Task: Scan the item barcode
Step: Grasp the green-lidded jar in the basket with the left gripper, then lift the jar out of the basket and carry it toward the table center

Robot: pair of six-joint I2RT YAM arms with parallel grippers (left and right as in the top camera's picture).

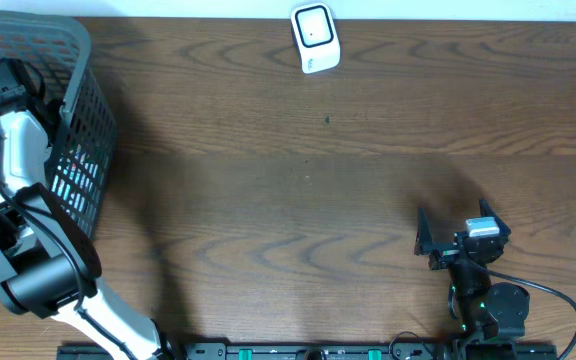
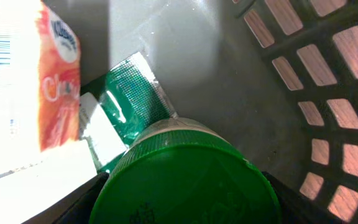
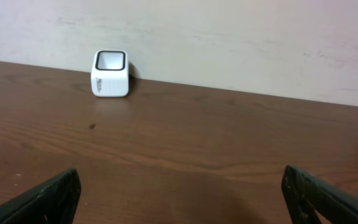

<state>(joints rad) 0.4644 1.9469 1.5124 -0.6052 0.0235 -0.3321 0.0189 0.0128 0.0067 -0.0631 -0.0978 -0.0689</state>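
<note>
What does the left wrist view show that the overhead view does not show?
Only the left wrist view shows what lies inside the basket: a green-lidded container, a Kleenex pack and a green packet. Of the two, only the overhead view shows the white scanner and the right gripper, which is open. Both show the basket: the wrist camera sees it from inside, the overhead camera from above.

Fig.: Dark wood-grain surface [image 1: 298, 200] seen from overhead, w/ two objects resting on it.
Detail: a grey lattice-walled basket [image 1: 88, 150] stands at the far L edge, partly out of frame. A small white barcode scanner [image 1: 315, 37] w/ a dark-rimmed window sits at the far edge near ctr, well apart from the basket. A tiny dark speck [image 1: 327, 120] lies just in front of the scanner.
</note>
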